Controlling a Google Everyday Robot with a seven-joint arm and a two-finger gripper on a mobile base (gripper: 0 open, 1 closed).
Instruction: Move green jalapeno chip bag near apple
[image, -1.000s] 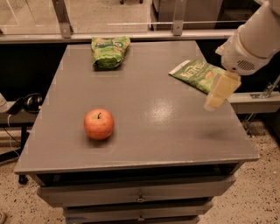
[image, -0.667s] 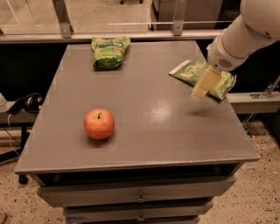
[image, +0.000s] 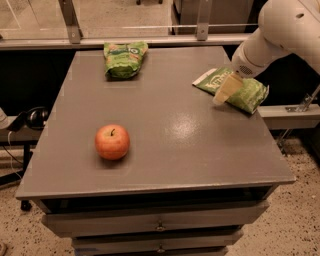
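The green jalapeno chip bag (image: 248, 94) lies flat at the table's right edge, its white top edge pointing left. The apple (image: 112, 142), red-orange with a short stem, sits at the front left of the table, far from the bag. My gripper (image: 223, 92), cream-coloured on a white arm that comes in from the upper right, hangs over the middle of the bag and hides part of it. I cannot tell whether it touches the bag.
A shorter puffy green bag (image: 125, 58) with a round white logo lies at the back left of the grey table (image: 190, 145). A metal rail runs behind the table. Drawers sit under the table's front edge.
My gripper has moved left and toward the back, from the bag's right end to over its middle. The bag and the apple have not moved.
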